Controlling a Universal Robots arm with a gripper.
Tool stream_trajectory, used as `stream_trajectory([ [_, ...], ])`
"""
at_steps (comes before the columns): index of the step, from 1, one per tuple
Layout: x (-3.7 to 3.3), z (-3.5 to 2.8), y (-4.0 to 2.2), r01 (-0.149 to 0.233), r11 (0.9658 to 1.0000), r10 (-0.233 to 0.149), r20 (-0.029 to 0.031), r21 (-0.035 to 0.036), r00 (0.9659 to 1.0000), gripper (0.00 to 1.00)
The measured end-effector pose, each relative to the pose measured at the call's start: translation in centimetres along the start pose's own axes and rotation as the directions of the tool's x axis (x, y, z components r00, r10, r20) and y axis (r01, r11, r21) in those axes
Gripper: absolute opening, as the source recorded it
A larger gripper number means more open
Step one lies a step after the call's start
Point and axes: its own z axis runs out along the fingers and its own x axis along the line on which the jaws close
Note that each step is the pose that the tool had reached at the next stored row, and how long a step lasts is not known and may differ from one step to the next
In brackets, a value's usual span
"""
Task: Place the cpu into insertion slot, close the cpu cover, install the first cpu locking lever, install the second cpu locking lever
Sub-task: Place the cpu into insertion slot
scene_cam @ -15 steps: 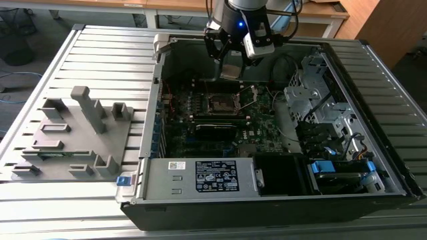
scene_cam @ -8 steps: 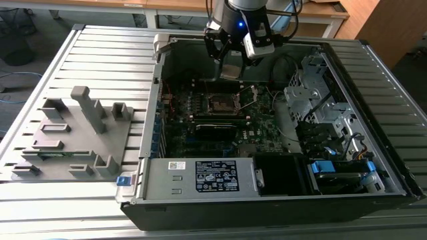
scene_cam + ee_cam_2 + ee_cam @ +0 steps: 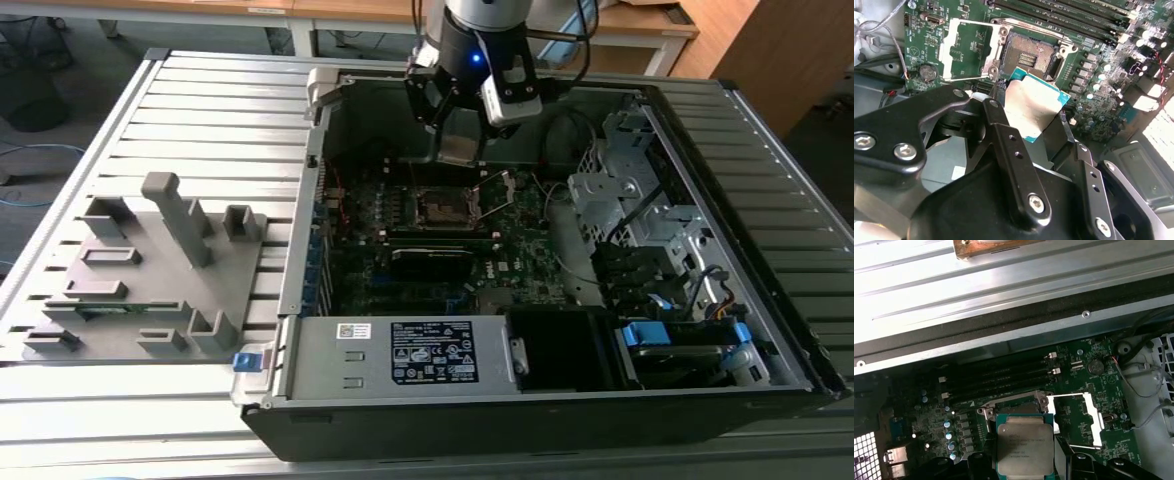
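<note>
Presently, the cpu (image 3: pixel 1039 112) is gripped flat between the jaws of the gripper (image 3: pixel 1031 105), which are closed on its edges. It is held well clear of the insertion slot (image 3: pixel 1029 57), not yet seated. The cpu cover (image 3: pixel 966 50) is swung open beside the slot. In the exterior view, the gripper is located at upper centre, over the motherboard (image 3: pixel 427 270) in the computer case (image 3: pixel 300 230).

The cpu (image 3: pixel 1025 446) is silvery-grey with a teal rim, the cpu cover (image 3: pixel 1095 421) bright silver, the motherboard (image 3: pixel 1089 385) green, the insertion slot (image 3: pixel 1029 55) seemingly dark-centred, the worktop (image 3: pixel 200 120) grey-ribbed.
</note>
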Motion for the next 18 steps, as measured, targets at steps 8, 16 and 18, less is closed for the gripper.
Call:
stream_trajectory([
  [8, 0.02, 0.07, -0.01, -0.002, 1.0000, 0.002, 0.0002, 0.0000, 1.0000, 0.54],
  [16, 0.16, 0.88, -0.12, -0.020, 0.9998, 0.020, 0.0021, -0.0003, 0.9998, 0.54],
  [18, 0.22, 1.11, -0.16, -0.038, 0.9993, 0.038, 0.0037, -0.0008, 0.9993, 0.54],
])
